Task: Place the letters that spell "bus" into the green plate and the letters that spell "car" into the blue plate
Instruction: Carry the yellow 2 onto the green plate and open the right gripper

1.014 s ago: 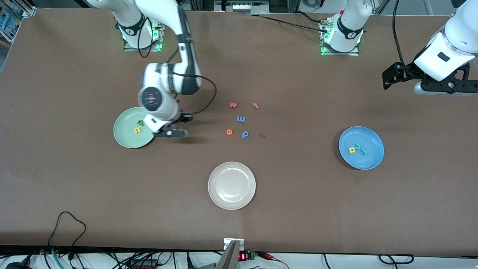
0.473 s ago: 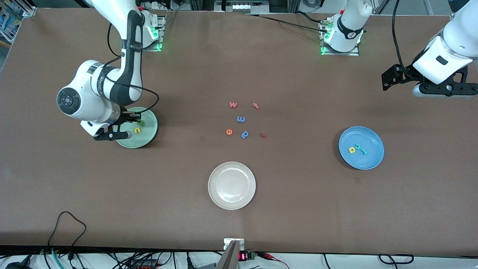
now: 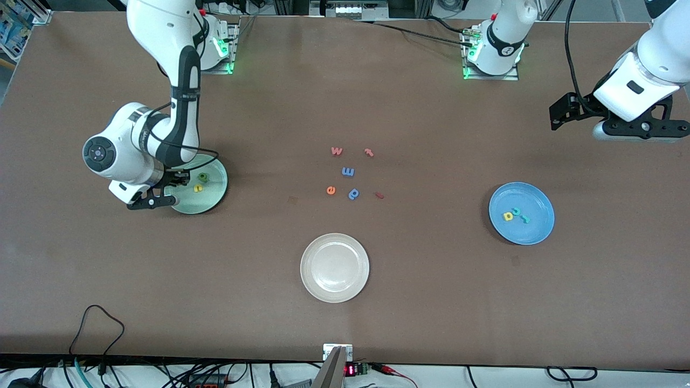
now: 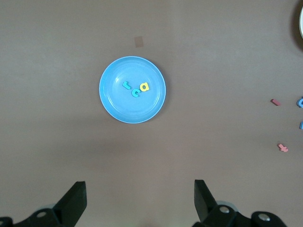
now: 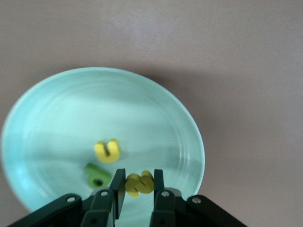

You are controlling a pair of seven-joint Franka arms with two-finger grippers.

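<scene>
Over the green plate [image 3: 207, 186], at the right arm's end of the table, your right gripper [image 5: 137, 189] hangs with its fingers pinched narrow on the yellow s [image 5: 138, 182]. Below it, the green b [image 5: 98, 175] and the yellow u [image 5: 108, 151] lie on the plate, just beside each other. So "bus" is two letters down with the third held above the plate; as I judge it, all that remains there is to lower and let the s go.

Toward the left arm's end, the blue plate [image 3: 542, 215] holds the yellow a [image 4: 144, 86], the light-blue c [image 4: 136, 92] and the teal r [image 4: 127, 85], clustered near its middle, so "car" looks finished. Your left gripper [image 4: 139, 203] waits high over bare table near that plate, its fingers spread wide and empty.

Between the two plates, the spare letters [image 3: 350, 172] sit in a loose group on the table, and the white plate [image 3: 334, 268], nearer the front camera, holds nothing. You need none of these.
</scene>
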